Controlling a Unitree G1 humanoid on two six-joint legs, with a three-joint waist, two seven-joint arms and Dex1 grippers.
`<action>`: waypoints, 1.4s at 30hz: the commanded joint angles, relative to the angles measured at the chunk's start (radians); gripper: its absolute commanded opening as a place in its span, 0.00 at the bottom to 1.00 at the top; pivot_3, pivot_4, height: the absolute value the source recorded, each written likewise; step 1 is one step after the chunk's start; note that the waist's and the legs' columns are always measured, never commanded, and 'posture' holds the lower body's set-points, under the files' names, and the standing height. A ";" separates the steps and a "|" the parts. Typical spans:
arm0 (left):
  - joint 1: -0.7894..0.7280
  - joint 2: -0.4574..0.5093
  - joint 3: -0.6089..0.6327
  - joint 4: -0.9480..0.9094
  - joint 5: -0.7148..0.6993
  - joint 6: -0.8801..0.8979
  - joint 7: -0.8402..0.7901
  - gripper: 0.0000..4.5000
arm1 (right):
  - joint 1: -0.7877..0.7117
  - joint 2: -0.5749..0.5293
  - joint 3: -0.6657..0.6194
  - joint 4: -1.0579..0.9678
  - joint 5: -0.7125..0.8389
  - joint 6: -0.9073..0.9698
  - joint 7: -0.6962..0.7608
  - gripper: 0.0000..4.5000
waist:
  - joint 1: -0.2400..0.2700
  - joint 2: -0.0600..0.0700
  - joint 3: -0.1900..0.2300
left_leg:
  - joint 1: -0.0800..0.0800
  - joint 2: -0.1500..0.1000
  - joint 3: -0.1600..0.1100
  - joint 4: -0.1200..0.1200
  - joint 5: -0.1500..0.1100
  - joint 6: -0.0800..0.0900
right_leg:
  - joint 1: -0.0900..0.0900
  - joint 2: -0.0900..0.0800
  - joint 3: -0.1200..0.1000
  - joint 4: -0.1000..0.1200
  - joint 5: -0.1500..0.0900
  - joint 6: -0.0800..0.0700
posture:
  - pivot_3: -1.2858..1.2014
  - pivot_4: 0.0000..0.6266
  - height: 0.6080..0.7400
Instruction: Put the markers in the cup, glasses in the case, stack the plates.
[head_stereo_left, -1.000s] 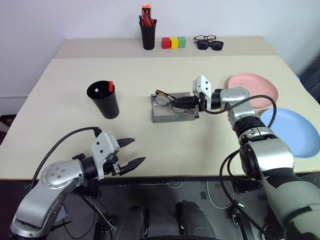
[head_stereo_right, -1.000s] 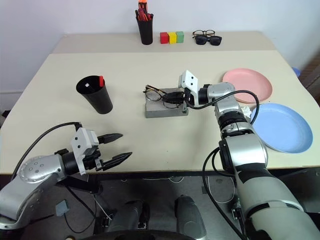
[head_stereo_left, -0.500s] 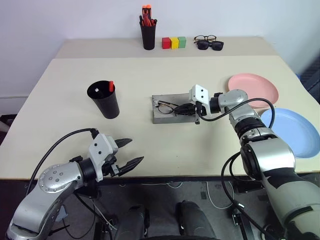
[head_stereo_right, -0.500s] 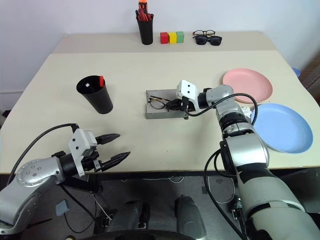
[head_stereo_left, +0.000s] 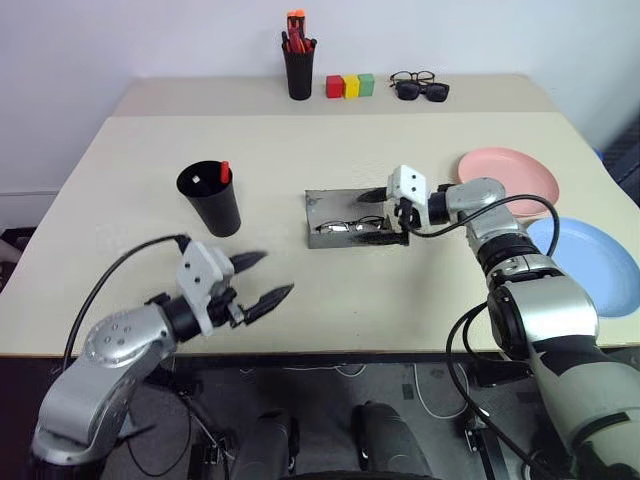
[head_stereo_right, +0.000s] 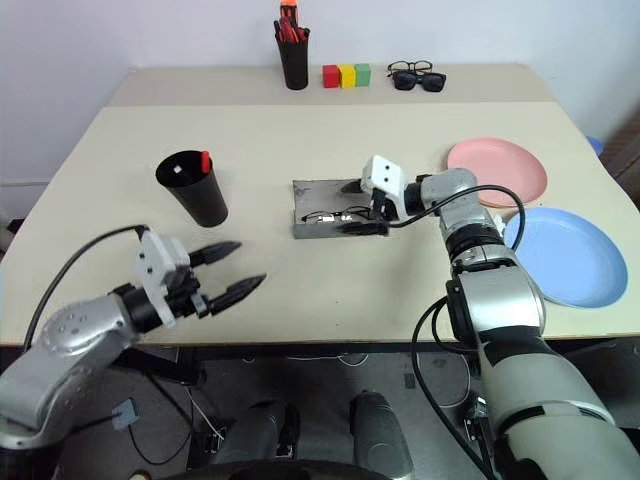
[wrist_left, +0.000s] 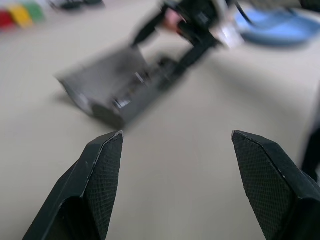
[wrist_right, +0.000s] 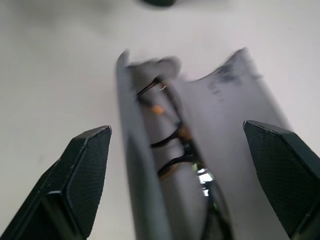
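Right pincer (head_stereo_left: 378, 210) spread wide over glasses (head_stereo_left: 350, 226) in case (head_stereo_left: 325, 207).

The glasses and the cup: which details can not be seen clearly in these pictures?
- Glasses: in the right wrist view, motion blur smears them; whether they lie fully flat inside the case is unclear.
- Cup: its wall hides the markers except their tips, head views.
- Far sunglasses: too small for detail.

Matt grey felt-like case (head_stereo_left: 345, 212), thin wire glasses (head_stereo_left: 350, 226), smooth plastic plates (head_stereo_left: 508, 177), matt table (head_stereo_left: 300, 150)
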 joint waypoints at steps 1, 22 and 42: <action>-0.122 -0.034 0.036 0.059 -0.061 0.062 0.061 0.67 | -0.019 -0.085 -0.068 -0.124 0.087 0.090 0.046 1.00 | 0.002 0.000 0.000 | 0.000 0.000 0.000 0.000 0.000 0.000 | 0.000 0.000 0.000 0.000 0.000 0.000 | 0.52 0.24 1.00; -1.152 -0.330 -0.362 1.271 0.435 -0.116 0.078 0.01 | 1.088 -0.278 -0.445 -1.478 0.435 0.755 -0.343 1.00 | 0.030 -0.002 0.000 | -0.006 -0.001 0.001 0.002 0.000 0.000 | -0.005 0.003 0.000 0.001 0.001 0.002 | 0.52 0.24 1.00; -1.413 -0.481 -0.427 1.935 0.783 -0.407 0.136 0.01 | 1.280 -0.244 -0.483 -1.634 0.491 0.582 -0.459 1.00 | 0.053 -0.004 0.002 | -0.013 -0.003 0.002 0.003 0.001 0.001 | -0.014 0.004 0.001 0.004 0.002 0.003 | 0.52 0.24 1.00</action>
